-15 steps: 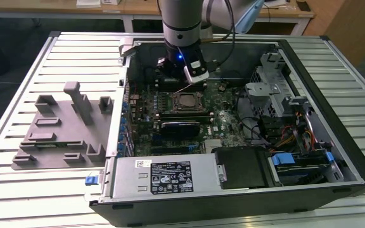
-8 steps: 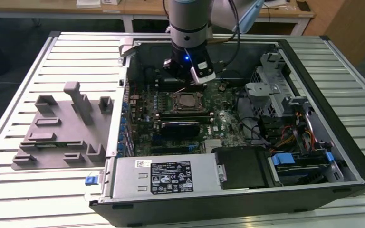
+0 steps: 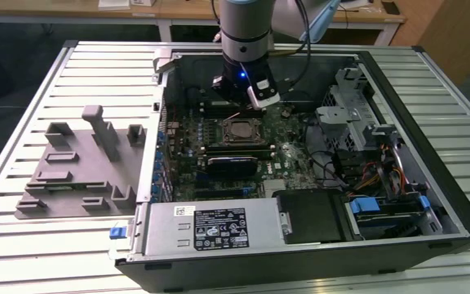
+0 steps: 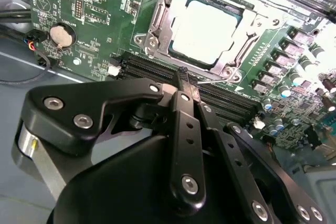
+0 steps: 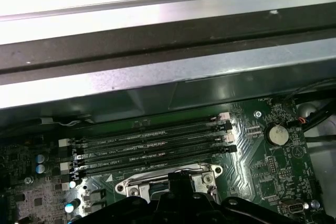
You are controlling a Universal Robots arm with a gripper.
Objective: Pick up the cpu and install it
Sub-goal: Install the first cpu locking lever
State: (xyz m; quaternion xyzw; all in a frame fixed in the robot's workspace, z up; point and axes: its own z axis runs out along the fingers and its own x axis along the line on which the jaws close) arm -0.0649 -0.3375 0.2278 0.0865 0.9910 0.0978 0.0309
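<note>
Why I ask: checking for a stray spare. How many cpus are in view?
1. The cpu lies in the socket frame on the motherboard; another could be hidden behind the arm.

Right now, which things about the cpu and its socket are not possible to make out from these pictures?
1. Second wrist view: the cpu lies in the socket; whether it is fully seated is hidden beneath it.
2. First wrist view: the gripper covers the socket's middle.
3. Exterior view: the cpu shows in the socket, but too small to tell if it is fully seated.
</note>
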